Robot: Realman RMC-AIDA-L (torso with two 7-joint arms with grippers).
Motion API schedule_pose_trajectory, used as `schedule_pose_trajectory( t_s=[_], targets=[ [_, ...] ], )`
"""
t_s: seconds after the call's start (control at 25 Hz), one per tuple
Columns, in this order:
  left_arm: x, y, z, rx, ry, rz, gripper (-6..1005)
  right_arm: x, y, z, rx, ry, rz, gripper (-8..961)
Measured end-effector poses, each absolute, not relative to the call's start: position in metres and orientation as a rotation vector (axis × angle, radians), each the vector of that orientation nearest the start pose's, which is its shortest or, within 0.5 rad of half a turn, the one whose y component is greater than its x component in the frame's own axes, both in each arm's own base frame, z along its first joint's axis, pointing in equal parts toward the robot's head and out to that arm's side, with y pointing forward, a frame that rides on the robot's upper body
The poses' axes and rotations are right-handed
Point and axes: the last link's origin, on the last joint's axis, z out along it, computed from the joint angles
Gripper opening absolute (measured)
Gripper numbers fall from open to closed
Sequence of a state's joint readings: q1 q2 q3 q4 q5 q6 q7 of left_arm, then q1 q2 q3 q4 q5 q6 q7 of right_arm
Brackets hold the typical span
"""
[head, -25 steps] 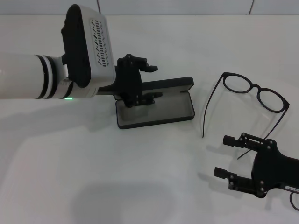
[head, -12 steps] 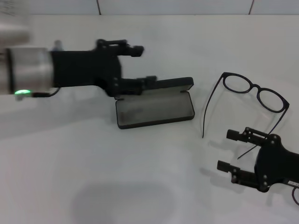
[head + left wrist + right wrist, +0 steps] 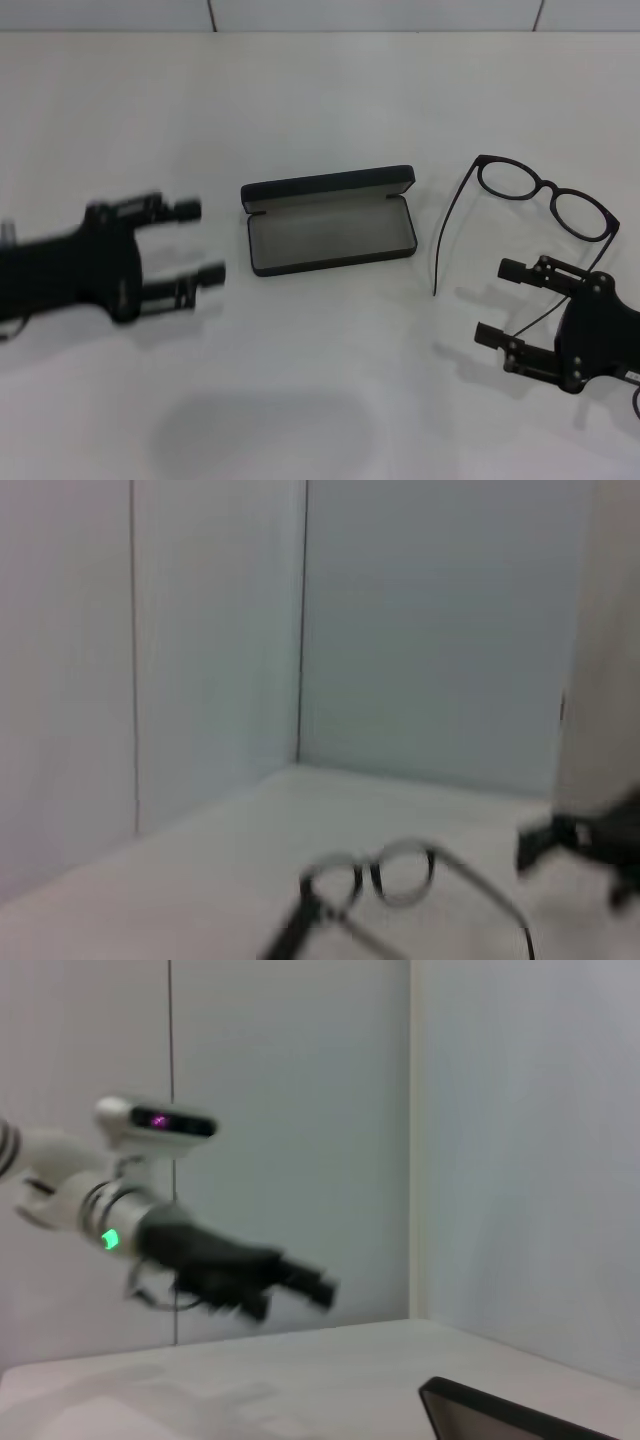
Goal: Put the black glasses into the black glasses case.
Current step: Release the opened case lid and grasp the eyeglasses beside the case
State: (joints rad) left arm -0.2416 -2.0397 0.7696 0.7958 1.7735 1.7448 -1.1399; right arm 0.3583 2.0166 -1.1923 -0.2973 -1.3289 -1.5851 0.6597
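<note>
Our right gripper, fingers apart and empty, sits near the black glasses; a careless pinch could bend a temple arm beside the open black glasses case.

Our left gripper, also open, is moving left of the case.

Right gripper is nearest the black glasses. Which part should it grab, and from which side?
Probably the bridge of the black glasses, coming down from above. They rest on the table with temples unfolded toward the robot, so the thin front frame is the stiffest part. The open right gripper sits near the temple tips; the black glasses case lies open.
</note>
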Motion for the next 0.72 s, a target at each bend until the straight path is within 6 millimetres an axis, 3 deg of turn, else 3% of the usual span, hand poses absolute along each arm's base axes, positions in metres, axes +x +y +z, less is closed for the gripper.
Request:
schedule_pose_trajectory(
  t_s=[0.32, 0.56, 0.72],
  targets=[
    [-0.335, 0.227, 0.015, -2.633, -0.426, -0.667, 756, 0.296, 0.258, -0.041, -2.578, 0.216, 0.894, 716],
    [-0.342, 0.225, 0.01, -2.625, -0.455, -0.631, 756, 0.3, 0.258, -0.044, -2.573, 0.251, 0.873, 717],
    [-0.34, 0.224, 0.011, -2.628, -0.466, -0.646, 756, 0.294, 0.272, -0.029, -2.528, 0.285, 0.911, 717]
  ],
)
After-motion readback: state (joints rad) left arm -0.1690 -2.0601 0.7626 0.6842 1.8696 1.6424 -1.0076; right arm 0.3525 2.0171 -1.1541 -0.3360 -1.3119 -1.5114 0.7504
